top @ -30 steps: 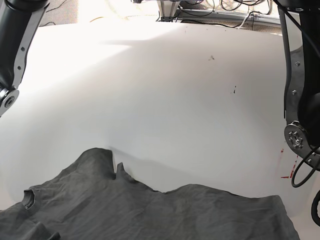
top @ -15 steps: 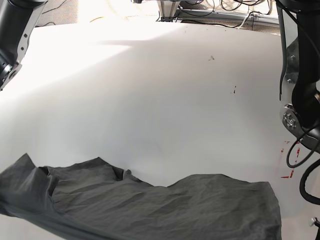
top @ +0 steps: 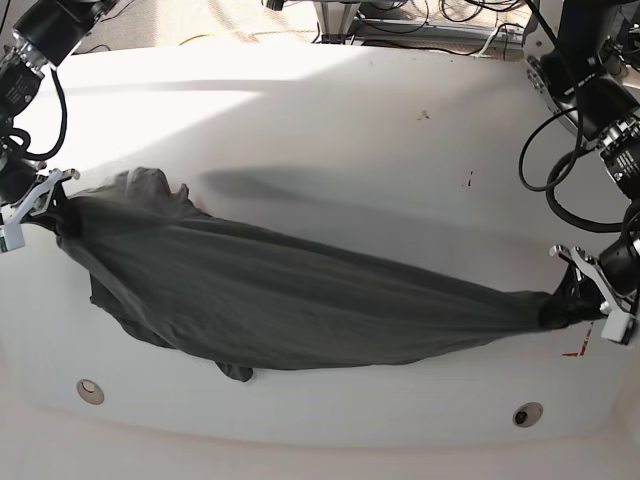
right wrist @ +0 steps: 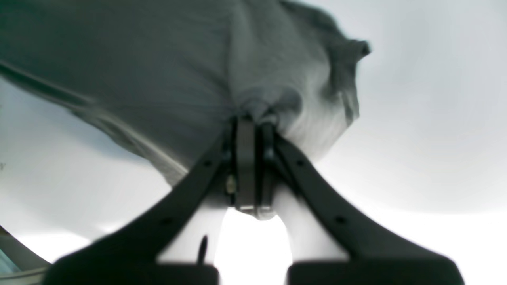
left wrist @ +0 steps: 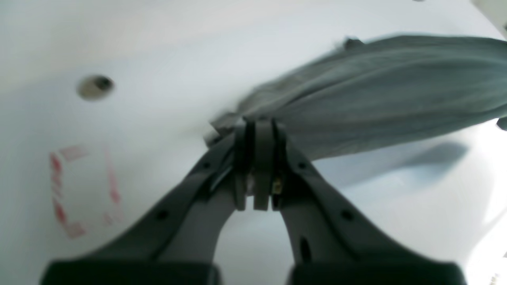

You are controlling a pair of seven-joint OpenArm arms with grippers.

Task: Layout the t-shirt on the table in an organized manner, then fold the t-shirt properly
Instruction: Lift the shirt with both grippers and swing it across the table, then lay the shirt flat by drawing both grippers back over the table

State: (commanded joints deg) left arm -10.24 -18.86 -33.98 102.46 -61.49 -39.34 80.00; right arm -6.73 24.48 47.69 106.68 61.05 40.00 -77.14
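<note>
The dark grey t-shirt point(top: 280, 295) is stretched in a long band across the white table point(top: 330, 140), from far left to near right. My right gripper point(top: 57, 215) is shut on its left end, where the cloth bunches at the fingertips point(right wrist: 246, 130) under the shirt point(right wrist: 158, 71). On the base view's right, my left gripper point(top: 566, 298) is shut on the other end. In the left wrist view the gripper point(left wrist: 257, 123) pinches a corner of the shirt point(left wrist: 376, 95), which streams away to the right. The shirt casts a shadow on the table, and its lower edge sags.
Two round grommet holes point(top: 90, 388) point(top: 527, 413) sit near the table's front edge, one also in the left wrist view as a hole point(left wrist: 95, 86). A red dashed rectangle point(left wrist: 79, 190) is marked beside my left gripper. Cables and frames lie beyond the far edge.
The shirt lay crumpled at the near edge; now it is pulled up and spread taut between both grippers farther onto the table. Both grippers have come into view at its two ends.
</note>
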